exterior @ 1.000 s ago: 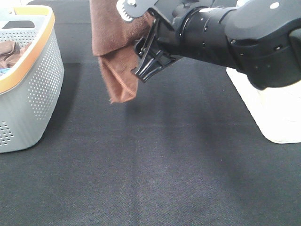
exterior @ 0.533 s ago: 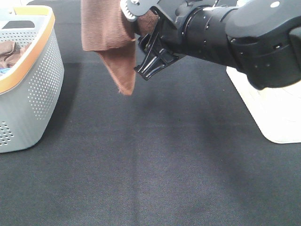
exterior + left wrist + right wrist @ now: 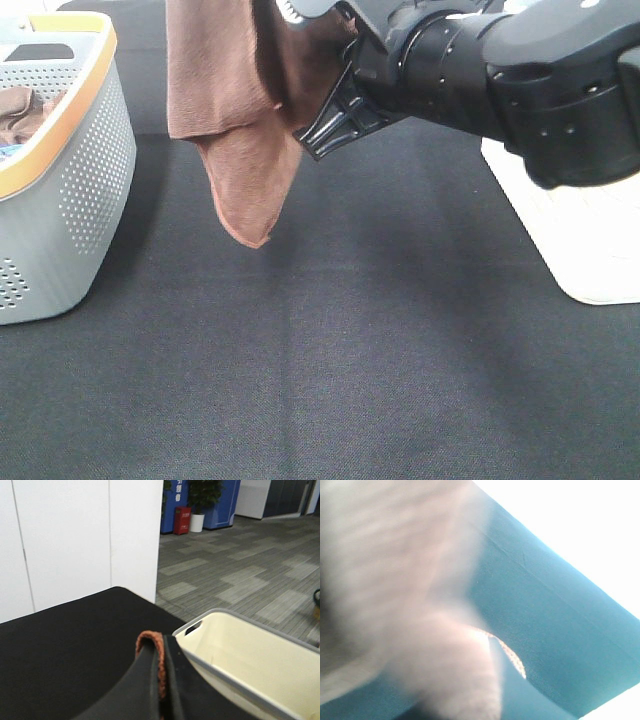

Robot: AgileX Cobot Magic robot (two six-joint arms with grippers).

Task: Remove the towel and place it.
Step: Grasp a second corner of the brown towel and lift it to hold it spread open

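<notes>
The towel [image 3: 235, 100] in the right gripper [image 3: 310, 85] is soft brown cloth, matt and napped. The gripper's fingers [image 3: 335, 118] look like ribbed black plastic. The arm casing [image 3: 500, 70] behind them is smooth and faintly sheened. Below the gripper, the table cover [image 3: 350, 350] is matt black weave. Beyond the towel, the basket [image 3: 80, 190] is smooth perforated grey plastic.

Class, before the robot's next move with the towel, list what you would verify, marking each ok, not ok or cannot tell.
1. The towel hangs clear of the table: ok, tip free.
2. The left hand pinches a brown hem: ok.
3. The right hand grips the towel: cannot tell; its wrist view is blurred.
4. The towel is above the basket: not ok; it hangs beside it.
5. The basket is open-topped: ok.
</notes>
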